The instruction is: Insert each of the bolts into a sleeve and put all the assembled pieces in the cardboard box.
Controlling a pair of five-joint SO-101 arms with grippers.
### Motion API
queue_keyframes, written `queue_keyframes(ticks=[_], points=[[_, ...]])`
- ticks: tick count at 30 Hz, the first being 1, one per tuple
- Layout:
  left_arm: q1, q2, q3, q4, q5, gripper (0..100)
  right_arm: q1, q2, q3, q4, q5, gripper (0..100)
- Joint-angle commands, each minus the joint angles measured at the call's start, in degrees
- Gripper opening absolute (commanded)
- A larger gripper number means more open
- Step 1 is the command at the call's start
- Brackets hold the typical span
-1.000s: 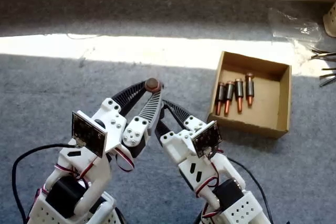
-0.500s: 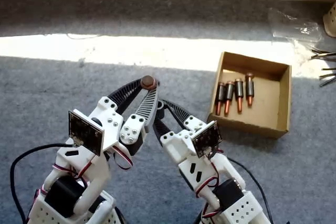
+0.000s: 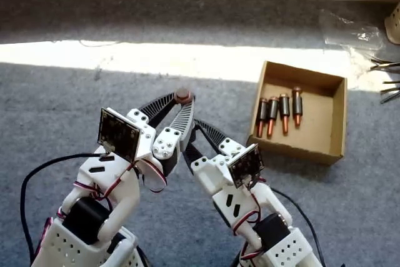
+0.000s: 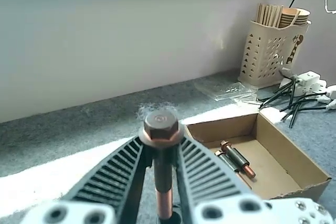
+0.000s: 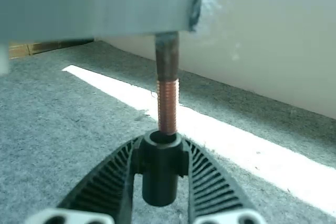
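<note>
Left gripper clenched the bolt head-up, its threaded tip at the mouth of the black sleeve. Right gripper was clamped on that sleeve. Four assembled pieces lay in the cardboard box. This one was not yet seated or boxed.

Grey carpeted surface — a cardboard box sits on it, with a clear plastic bag and black cables beyond.
</note>
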State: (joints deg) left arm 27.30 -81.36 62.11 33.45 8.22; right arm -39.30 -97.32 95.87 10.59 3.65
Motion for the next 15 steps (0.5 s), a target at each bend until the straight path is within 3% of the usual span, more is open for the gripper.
queue_keyframes(ticks=[1,15], points=[[-0.6,0.5,-3.6,-1.5,0.4,1,0.7,-0.7,2.7,-1.7,0.0,0.4],[-0.5,0.3,-6.4,4.6,3.6,1,0.7,-0.7,2.7,-1.7,0.0,0.4]])
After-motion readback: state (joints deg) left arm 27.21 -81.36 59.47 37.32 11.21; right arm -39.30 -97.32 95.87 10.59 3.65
